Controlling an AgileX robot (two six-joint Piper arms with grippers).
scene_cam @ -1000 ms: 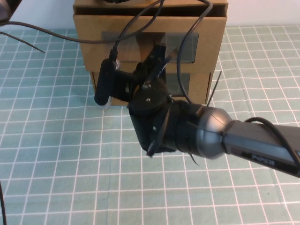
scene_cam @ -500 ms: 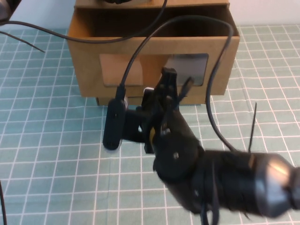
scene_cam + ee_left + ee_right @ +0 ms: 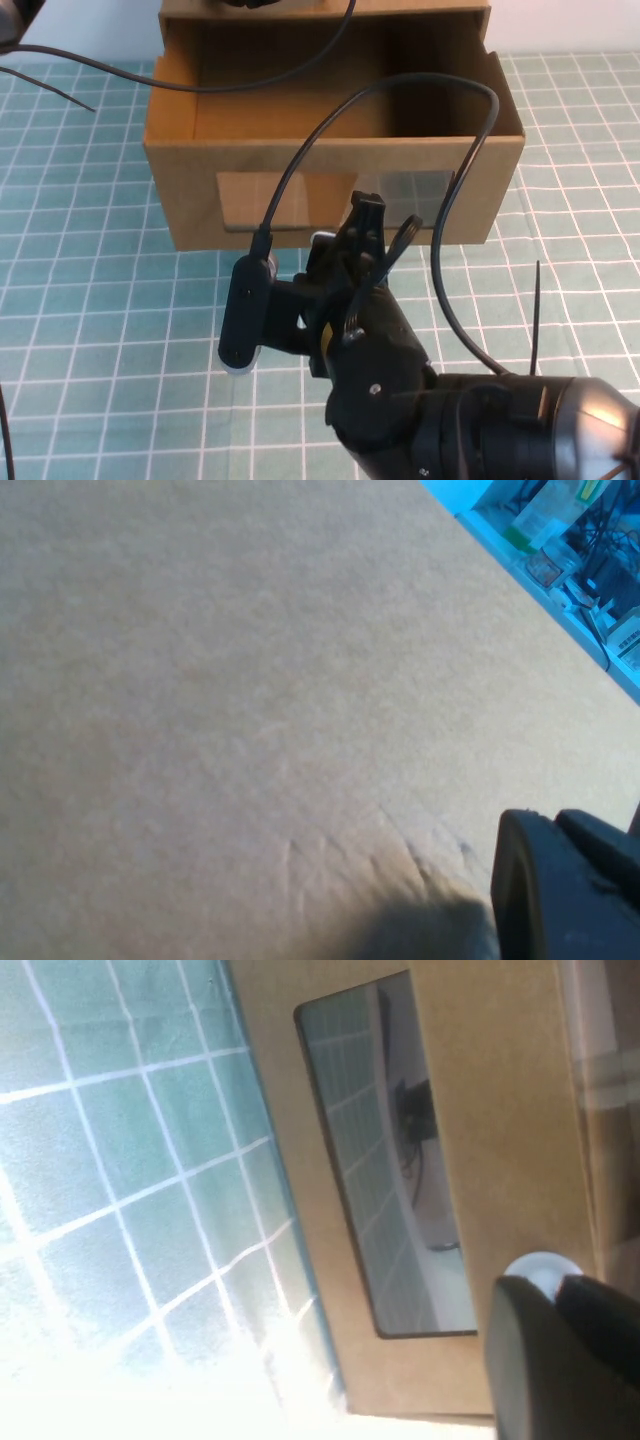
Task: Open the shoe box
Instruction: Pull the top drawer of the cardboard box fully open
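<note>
Two grippers. Left gripper (image 3: 552,885) sits against the shoe box (image 3: 430,8) top; I can't read its grip. Box long axis runs left-right, drawer out toward the robot. Right gripper (image 3: 366,212) is at the drawer front (image 3: 190,210), fingers pinched closed.

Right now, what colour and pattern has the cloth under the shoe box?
Teal cloth with a white square grid; the high view shows it best.

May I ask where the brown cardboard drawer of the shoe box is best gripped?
Grip the small white knob on the drawer's windowed front panel, coming straight from the robot's side: it juts out. The right gripper is shut on it; the left gripper sits close against plain cardboard.
</note>
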